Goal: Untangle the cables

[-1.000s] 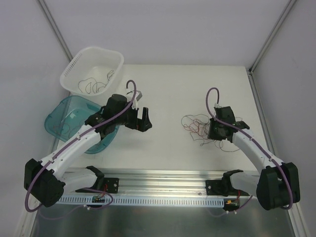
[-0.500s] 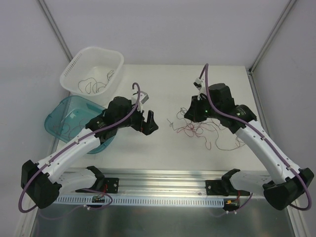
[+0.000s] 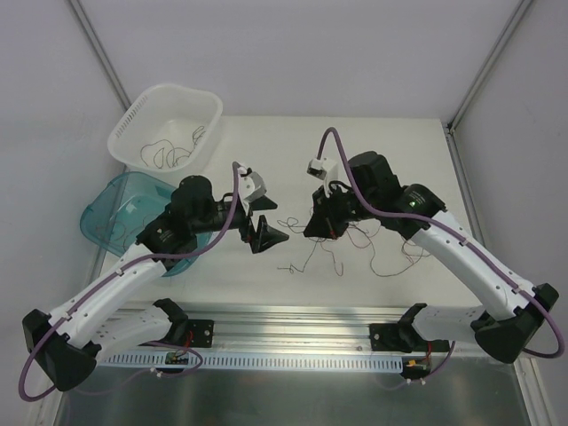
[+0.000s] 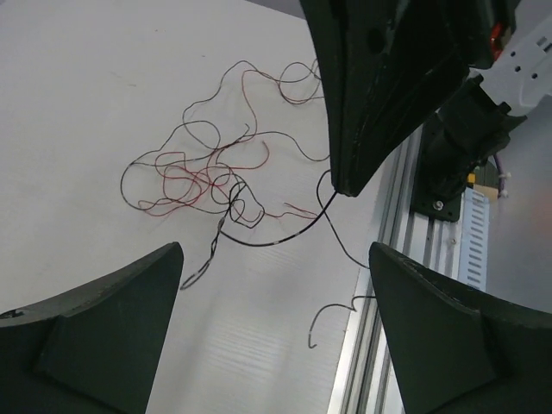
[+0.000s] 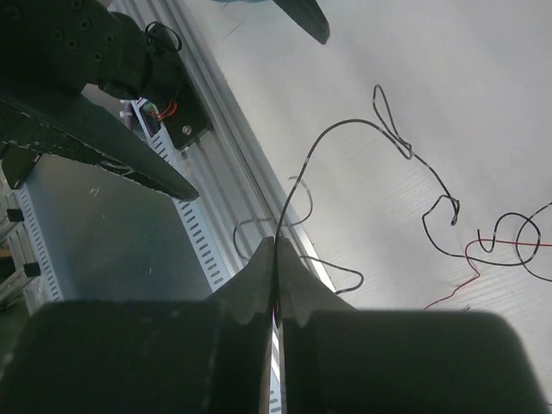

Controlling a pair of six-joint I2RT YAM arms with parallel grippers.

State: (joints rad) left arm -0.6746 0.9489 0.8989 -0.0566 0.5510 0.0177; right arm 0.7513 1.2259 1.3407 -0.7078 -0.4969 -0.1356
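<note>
The right gripper [image 5: 276, 246] is pressed together on one dark strand [image 5: 307, 159], held up off the worktop [image 3: 293, 160], probably to draw it out of the cables [image 4: 216, 177] lying tangled below. The left gripper [image 4: 274, 259] faces it with jaws spread and nothing in them, seemingly placed to catch the hanging strand.
</note>
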